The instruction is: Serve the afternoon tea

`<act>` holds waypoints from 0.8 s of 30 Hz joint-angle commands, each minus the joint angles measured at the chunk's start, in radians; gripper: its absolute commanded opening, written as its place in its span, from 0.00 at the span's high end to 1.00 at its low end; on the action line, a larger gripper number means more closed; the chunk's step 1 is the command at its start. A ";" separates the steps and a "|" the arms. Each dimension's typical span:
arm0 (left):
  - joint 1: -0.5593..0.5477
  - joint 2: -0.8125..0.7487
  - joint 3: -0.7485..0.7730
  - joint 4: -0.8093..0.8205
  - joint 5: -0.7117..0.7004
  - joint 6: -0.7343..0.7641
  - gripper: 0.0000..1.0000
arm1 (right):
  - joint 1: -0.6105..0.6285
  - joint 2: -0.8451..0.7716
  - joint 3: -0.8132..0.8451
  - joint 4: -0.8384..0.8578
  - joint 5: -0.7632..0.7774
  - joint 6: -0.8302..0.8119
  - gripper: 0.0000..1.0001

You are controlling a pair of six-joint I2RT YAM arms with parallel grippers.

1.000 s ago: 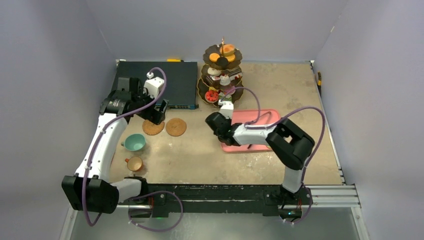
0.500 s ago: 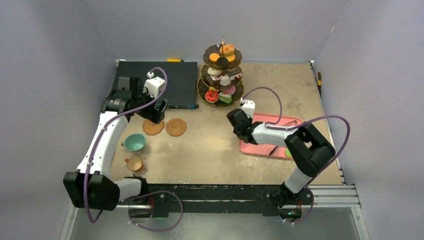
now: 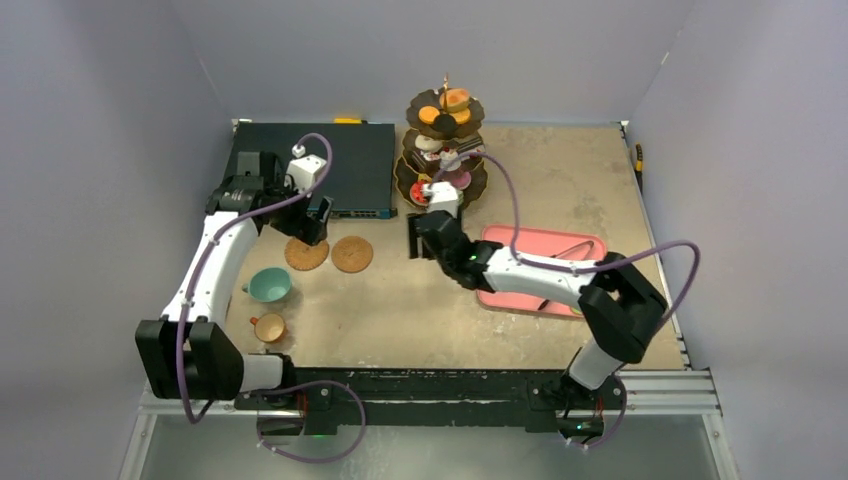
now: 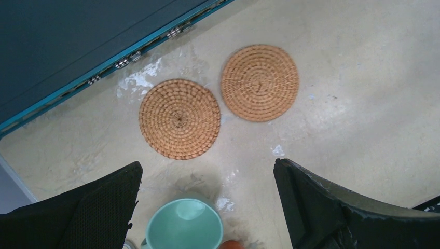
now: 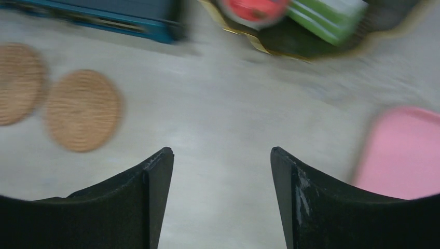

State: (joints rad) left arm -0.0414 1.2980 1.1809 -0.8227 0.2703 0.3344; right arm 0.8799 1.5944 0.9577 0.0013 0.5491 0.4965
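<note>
I'm swinging the open, empty right fingers [image 5: 157,179] off the pink rectangular tray [image 3: 535,246] to the left. Left fingers [image 4: 111,199] are hovering open

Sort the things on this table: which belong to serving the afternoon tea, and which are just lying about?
Belong to the job: three-tier stand, toy cakes on it, teal cup, tan cup, woven coasters, pink tray.

Just lying about: dark blue box at the back.
</note>
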 commanded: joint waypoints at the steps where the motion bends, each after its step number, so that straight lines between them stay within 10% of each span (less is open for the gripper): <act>1: 0.090 0.072 0.003 0.038 0.050 0.048 0.01 | 0.111 0.150 0.178 0.184 -0.144 -0.131 0.31; 12: 0.275 0.225 -0.005 0.060 0.055 0.194 0.06 | 0.223 0.569 0.591 0.295 -0.260 -0.278 0.34; 24: 0.301 0.421 -0.021 0.096 0.105 0.229 0.22 | 0.219 0.674 0.584 0.175 -0.171 -0.183 0.58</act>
State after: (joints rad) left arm 0.2600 1.6802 1.1706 -0.7574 0.3267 0.5228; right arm 1.1049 2.3001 1.5730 0.2298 0.3161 0.2626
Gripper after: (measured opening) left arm 0.790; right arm 0.457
